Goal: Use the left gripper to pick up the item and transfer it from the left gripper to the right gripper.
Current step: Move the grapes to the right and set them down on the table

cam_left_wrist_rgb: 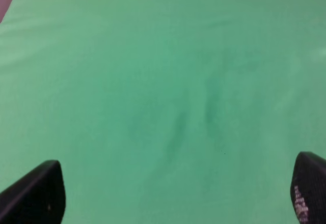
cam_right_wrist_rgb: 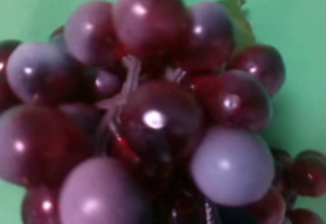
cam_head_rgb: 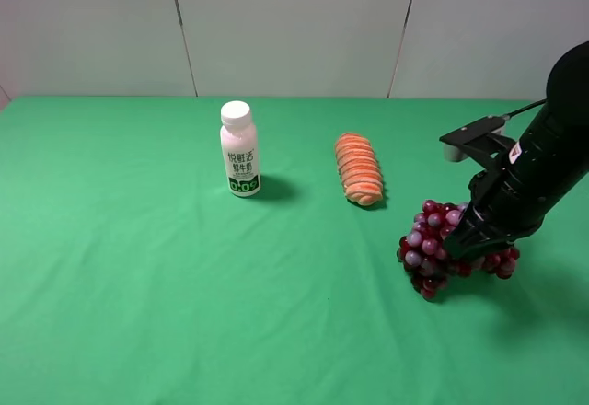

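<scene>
Green surface [cam_head_rgb: 138,313], lower right of frame: grapes [cam_head_rgb: 431,244], right gripper [cam_head_rgb: 463,239] pressed onto them, jaw spread hidden. Left gripper [cam_left_wrist_rgb: 168,193] spread wide, holding nothing. Roll [cam_head_rgb: 358,168] and bottle [cam_head_rgb: 239,148] upper centre; left half open.

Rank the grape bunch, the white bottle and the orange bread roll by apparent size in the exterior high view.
1. Grape bunch, largest, though partly hidden by the right gripper and nearest the camera.
2. White bottle and orange bread roll: too alike to rank.
</scene>
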Robot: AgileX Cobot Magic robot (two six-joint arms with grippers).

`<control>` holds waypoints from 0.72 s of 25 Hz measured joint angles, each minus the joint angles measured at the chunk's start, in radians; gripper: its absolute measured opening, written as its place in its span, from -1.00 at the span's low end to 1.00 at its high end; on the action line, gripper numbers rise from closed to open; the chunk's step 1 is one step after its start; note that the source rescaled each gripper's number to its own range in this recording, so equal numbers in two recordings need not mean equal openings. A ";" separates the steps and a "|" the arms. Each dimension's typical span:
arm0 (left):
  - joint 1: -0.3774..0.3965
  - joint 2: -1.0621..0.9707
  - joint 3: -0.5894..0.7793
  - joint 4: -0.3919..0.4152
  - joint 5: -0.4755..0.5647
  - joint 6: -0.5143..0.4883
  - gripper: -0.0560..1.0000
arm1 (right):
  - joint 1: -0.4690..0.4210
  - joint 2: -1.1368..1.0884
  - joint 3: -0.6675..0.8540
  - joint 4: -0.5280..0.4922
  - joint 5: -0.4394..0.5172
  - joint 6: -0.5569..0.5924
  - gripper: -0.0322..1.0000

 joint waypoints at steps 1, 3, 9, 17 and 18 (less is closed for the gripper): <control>0.000 0.000 0.000 0.000 0.000 0.000 0.64 | 0.000 0.002 0.000 -0.004 -0.003 0.000 -0.94; 0.000 0.000 0.000 0.000 0.000 0.000 0.64 | 0.000 0.003 0.000 -0.017 -0.007 0.000 -0.94; 0.000 0.000 0.000 0.000 0.000 0.000 0.64 | 0.000 0.003 -0.001 -0.046 -0.014 0.000 -0.94; 0.000 0.000 0.000 0.000 0.000 0.000 0.64 | 0.000 0.004 -0.003 -0.052 -0.059 0.136 0.83; 0.000 0.000 0.000 0.000 0.000 0.000 0.64 | 0.000 0.004 -0.003 -0.058 -0.059 0.141 0.90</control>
